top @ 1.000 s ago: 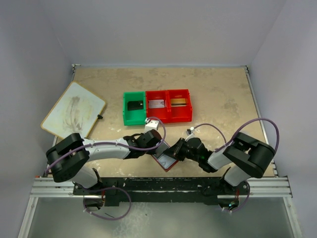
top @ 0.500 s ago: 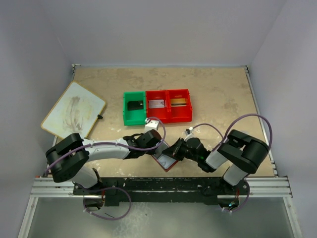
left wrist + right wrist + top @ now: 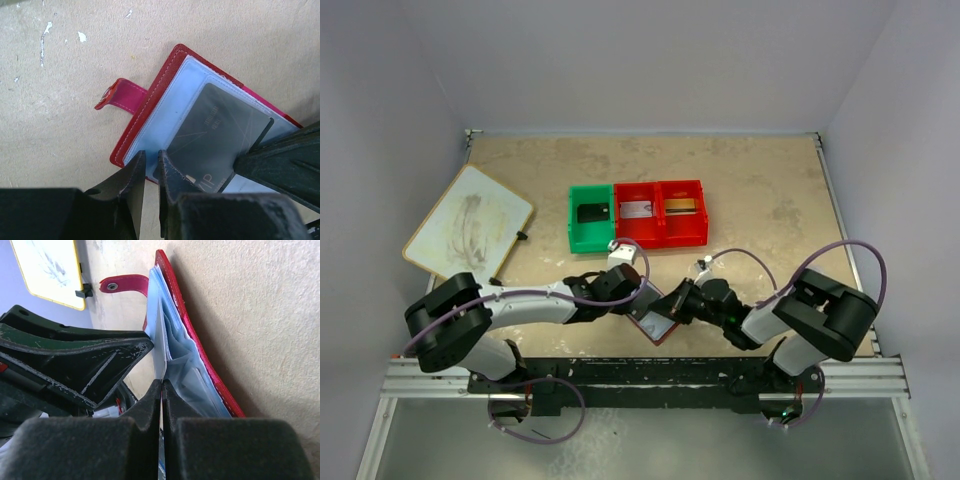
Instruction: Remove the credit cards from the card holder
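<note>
Since a second ago, right end effector [image 3: 161,390] has pinched shut on a pale sleeve edge, probably, of the maroon folding card holder [image 3: 150,107]; left end effector [image 3: 151,165] pins its edge, nearly closed. Draw the dark grey card [image 3: 220,135] straight out.

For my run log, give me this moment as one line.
left pincer: pinning card holder edge | right pincer: shut on pale sleeve edge | bin: three cards

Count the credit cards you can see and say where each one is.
4: a black card in the green bin compartment, a silver card and a gold card in the red compartments, a dark card in the card holder. More may be hidden.
</note>
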{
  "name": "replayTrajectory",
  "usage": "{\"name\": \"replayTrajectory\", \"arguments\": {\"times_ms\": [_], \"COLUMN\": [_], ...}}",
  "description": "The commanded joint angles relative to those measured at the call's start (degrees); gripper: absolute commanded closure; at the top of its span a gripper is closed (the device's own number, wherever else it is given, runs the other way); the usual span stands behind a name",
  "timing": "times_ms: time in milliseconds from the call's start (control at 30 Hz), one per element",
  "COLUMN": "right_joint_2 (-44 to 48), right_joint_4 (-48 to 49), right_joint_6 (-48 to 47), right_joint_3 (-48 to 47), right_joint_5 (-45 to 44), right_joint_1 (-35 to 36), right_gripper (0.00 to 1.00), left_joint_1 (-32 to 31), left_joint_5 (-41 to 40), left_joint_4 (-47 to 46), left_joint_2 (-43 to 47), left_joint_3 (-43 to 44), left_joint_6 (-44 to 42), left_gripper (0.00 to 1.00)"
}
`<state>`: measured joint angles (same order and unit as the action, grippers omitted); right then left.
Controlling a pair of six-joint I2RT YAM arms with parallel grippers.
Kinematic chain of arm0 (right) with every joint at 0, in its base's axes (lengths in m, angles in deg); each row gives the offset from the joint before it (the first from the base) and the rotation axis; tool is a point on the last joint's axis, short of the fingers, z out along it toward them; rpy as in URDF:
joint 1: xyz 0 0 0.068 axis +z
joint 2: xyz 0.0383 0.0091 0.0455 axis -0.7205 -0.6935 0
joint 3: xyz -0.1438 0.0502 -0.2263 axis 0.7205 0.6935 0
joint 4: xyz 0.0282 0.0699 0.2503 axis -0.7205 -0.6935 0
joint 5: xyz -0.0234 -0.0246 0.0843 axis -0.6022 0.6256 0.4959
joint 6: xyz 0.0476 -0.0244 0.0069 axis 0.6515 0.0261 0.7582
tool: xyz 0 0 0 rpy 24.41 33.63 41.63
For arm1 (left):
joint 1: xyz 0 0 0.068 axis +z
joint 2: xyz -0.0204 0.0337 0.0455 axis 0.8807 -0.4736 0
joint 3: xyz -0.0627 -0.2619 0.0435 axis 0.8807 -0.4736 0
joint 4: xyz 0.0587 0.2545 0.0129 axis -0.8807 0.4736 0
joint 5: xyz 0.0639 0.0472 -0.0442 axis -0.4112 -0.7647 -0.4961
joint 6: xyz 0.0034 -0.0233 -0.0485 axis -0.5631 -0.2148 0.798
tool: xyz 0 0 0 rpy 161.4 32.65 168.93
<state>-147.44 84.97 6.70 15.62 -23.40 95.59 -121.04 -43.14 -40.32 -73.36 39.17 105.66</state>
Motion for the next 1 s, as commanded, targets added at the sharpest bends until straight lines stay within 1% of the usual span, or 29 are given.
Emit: {"name": "replayTrajectory", "arguments": {"times_ms": [0,100,200,367,533,667,733,800,967], "right_joint_2": [1.8,2.1,2.4,2.5,1.3,-3.4,-4.9,-5.6,-7.1], "right_joint_4": [-1.9,-6.2,-8.4,-20.2,-21.2,-26.2,-28.0,-27.8,-29.6], "right_joint_6": [-0.6,-2.4,-4.7,-15.5,-18.6,-25.6,-28.2,-29.3,-34.4], "right_joint_3": [0.3,-1.0,-2.7,-10.6,-14.0,-19.9,-22.3,-23.3,-26.3], "right_joint_5": [1.4,3.2,4.6,6.7,9.1,13.4,14.5,16.5,20.2], "right_joint_1": [0.3,0.3,0.2,0.2,0.1,0.2,0.2,0.2,-0.1], "right_gripper": [0.99,0.98,0.97,0.96,0.95,0.95,0.95,0.94,0.93], "left_joint_1": [0.1,0.1,0.1,0.0,0.0,0.0,0.0,0.0,0.0], "left_joint_5": [-0.4,-0.3,0.0,-0.1,-2.1,-3.3,-3.4,-3.1,-1.9], "left_joint_4": [0.4,1.0,1.9,2.2,4.9,8.0,9.0,9.4,7.8], "left_joint_2": [1.3,1.8,3.9,11.2,17.8,20.6,20.8,20.6,19.9], "left_joint_3": [-0.1,0.0,0.1,-0.8,-1.1,-1.4,-1.7,-2.2,-4.1], "left_joint_6": [1.0,1.4,2.0,4.3,6.0,6.5,6.7,6.9,7.6], "left_gripper": [0.87,0.87,0.86,0.76,0.72,0.71,0.70,0.71,0.70]}}
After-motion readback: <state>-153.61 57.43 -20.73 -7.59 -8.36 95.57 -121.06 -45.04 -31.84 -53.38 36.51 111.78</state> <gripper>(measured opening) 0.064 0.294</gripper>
